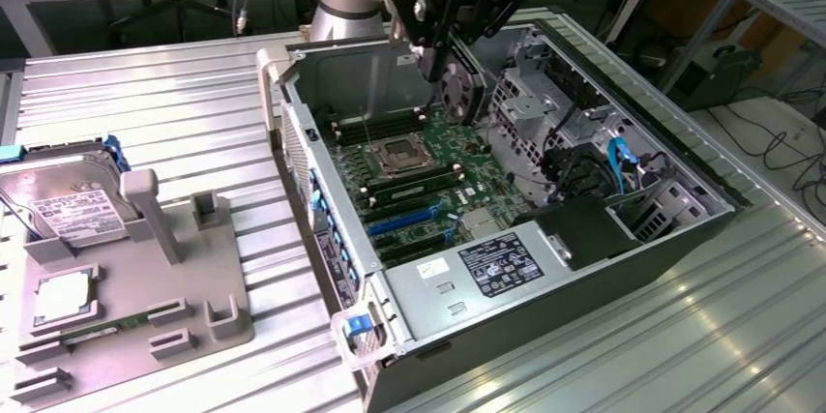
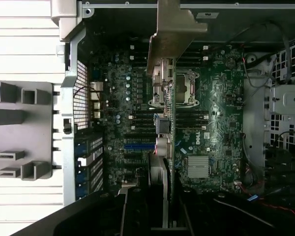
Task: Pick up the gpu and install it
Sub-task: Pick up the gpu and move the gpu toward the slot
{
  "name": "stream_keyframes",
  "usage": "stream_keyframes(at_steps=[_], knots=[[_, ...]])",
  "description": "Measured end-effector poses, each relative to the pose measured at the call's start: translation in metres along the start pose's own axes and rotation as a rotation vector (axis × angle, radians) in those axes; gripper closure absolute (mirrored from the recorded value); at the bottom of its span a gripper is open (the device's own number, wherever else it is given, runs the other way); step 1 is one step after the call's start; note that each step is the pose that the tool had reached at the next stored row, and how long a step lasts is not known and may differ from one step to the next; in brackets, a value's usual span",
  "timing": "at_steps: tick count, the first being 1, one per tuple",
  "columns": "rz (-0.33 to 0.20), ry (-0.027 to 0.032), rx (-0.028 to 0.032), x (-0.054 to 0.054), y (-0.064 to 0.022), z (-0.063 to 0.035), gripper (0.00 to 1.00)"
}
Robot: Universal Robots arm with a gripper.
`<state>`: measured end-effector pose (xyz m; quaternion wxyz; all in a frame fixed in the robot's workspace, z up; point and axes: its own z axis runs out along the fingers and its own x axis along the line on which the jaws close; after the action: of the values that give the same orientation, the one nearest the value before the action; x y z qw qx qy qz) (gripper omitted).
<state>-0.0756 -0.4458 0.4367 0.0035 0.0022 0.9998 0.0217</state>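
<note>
Pincer (image 1: 440,57) clamped on the gpu (image 1: 462,94), holding it in the air inside the open computer case (image 1: 300,142), above the motherboard (image 1: 485,181) and just beside the CPU socket (image 1: 397,156). Not yet seated; touching no slot. From the wrist view, seen edge-on, with the silver bracket (image 2: 173,34) at the end far from the grip. Fan face turned toward the exterior view's left. Blue expansion slot (image 1: 402,222) well apart from the card, past the socket toward the power supply (image 1: 497,266) (the end of the case nearer the exterior camera). Card's long axis: apparently across that slot's line rather than along it, judging by the wrist view. Hard drive (image 1: 65,205) off on the grey holder (image 1: 193,278) on the worktop (image 1: 168,94), well apart from the case.
</note>
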Motion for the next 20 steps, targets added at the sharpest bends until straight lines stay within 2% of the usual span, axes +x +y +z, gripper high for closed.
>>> stream_keyframes(at_steps=[5, 13, 20], knots=[[0.0, 0.0, 0.0, -0.013, 0.0027, 0.0018, 0.72], [-0.001, 0.0001, 0.0, -0.024, 0.0171, 0.0037, 0.72], [-0.001, 0.0, 0.0, -0.046, 0.0209, 0.0063, 0.72]])
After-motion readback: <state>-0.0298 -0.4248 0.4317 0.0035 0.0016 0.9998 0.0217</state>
